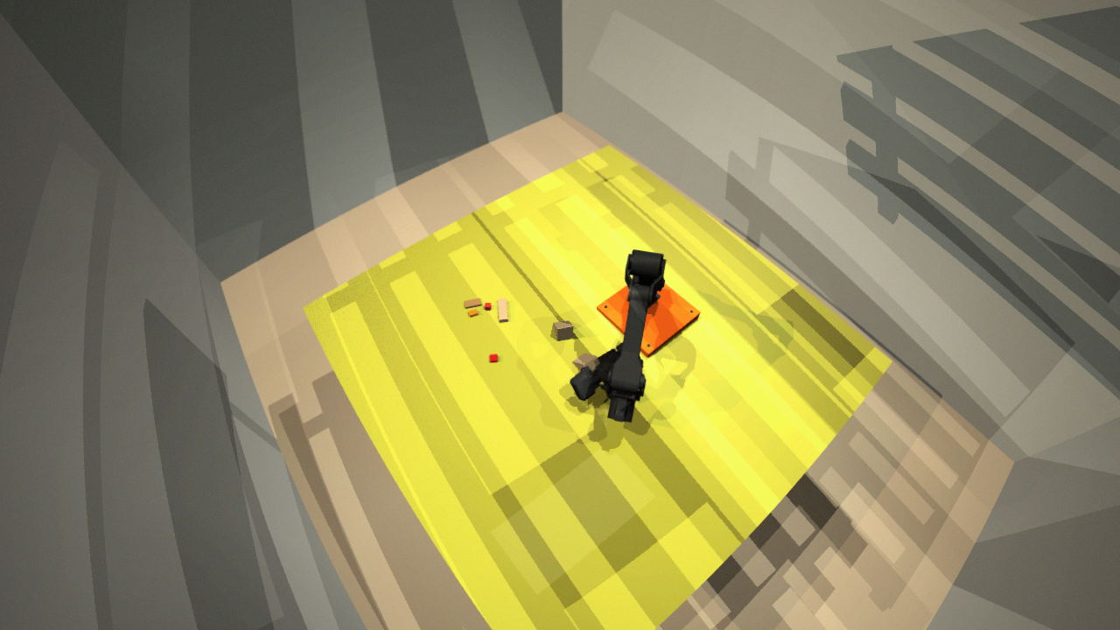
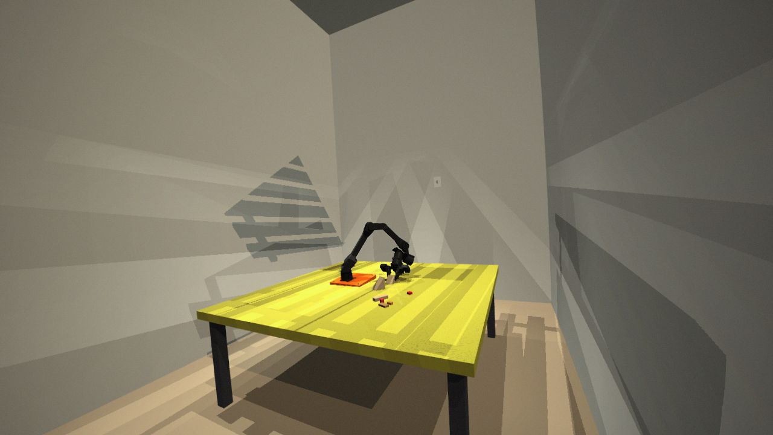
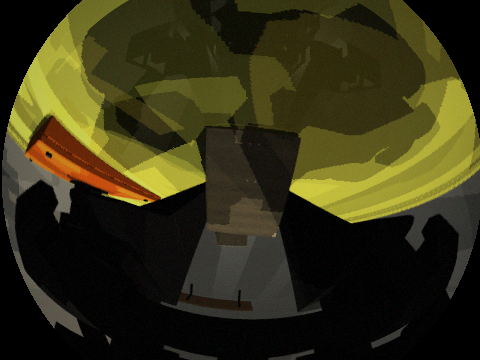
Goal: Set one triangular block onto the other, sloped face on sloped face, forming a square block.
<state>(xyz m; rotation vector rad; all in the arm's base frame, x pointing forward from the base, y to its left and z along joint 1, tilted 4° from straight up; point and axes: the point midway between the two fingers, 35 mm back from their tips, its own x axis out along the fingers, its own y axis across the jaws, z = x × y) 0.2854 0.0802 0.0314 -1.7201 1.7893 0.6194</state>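
My gripper (image 1: 591,367) (image 2: 393,276) (image 3: 245,190) is shut on a grey-brown triangular block (image 1: 584,360) (image 2: 391,279) (image 3: 250,170), one finger on each side of it. The held block is low, at or very near the table; the frames do not show any gap under it. The other triangular block (image 1: 562,330) (image 2: 379,283) stands on the table a short way off, apart from the held one. In the wrist view only a small part of this other block (image 3: 232,239) shows, behind the held block.
The yellow table (image 1: 438,407) (image 2: 302,316) bears a long tan plank (image 1: 502,310), a flat tan piece (image 1: 472,303), an orange piece (image 1: 472,313) and a red piece (image 1: 487,306). A red cube (image 1: 493,358) (image 2: 409,292) lies apart. The orange base plate (image 1: 677,315) (image 3: 90,167) is under the arm.
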